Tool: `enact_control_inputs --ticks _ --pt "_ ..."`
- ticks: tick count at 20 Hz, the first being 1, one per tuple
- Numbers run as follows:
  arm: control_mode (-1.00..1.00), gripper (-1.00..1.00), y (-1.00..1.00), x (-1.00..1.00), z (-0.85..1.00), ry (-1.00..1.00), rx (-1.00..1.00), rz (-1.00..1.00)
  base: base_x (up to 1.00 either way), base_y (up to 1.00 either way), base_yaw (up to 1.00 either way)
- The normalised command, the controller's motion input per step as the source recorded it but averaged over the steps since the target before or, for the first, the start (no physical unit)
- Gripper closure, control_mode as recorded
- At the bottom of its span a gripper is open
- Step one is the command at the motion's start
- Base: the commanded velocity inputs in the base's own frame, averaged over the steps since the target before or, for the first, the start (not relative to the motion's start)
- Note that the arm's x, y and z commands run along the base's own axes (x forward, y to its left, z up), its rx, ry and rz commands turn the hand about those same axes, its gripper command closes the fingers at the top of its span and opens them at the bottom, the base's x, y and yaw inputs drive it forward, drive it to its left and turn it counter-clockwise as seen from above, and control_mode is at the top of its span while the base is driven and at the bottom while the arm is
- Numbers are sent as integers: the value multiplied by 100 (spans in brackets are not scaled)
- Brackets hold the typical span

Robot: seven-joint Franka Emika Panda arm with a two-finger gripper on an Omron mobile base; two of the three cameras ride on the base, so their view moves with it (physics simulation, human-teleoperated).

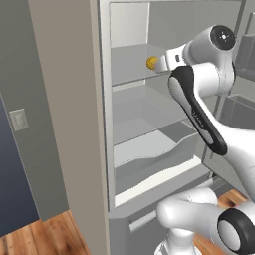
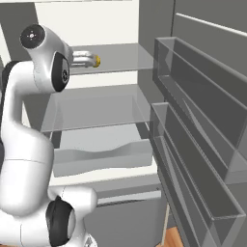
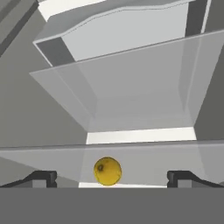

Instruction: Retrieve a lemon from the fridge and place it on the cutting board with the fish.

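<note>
The fridge stands open, with grey shelves inside. A small yellow lemon lies on the upper glass shelf, right at the tip of my hand. In the hand view the lemon sits between the two dark fingertips, closer to the left one, and touches neither. My gripper is open, its jaws spread wide to either side of the fruit. From the right base view the lemon peeks out just past the wrist. The cutting board and the fish are out of view.
The open fridge door with its deep grey bins stands close on the right. A lower glass shelf and a white crisper drawer lie beneath the arm. Beside the fridge, a beige wall panel stands to its left.
</note>
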Motion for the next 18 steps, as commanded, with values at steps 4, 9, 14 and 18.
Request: enact_control_inputs --ticks 4,9,14,18 --pt "-100 -100 0 57 2 8 -4 0 0 0 0" --pt "-100 -100 0 48 0 9 -2 1 0 0 0" --pt "-100 -100 0 56 0 1 0 1 0 0 0" --pt "-100 -100 0 31 -12 -1 0 0 0 0 0"
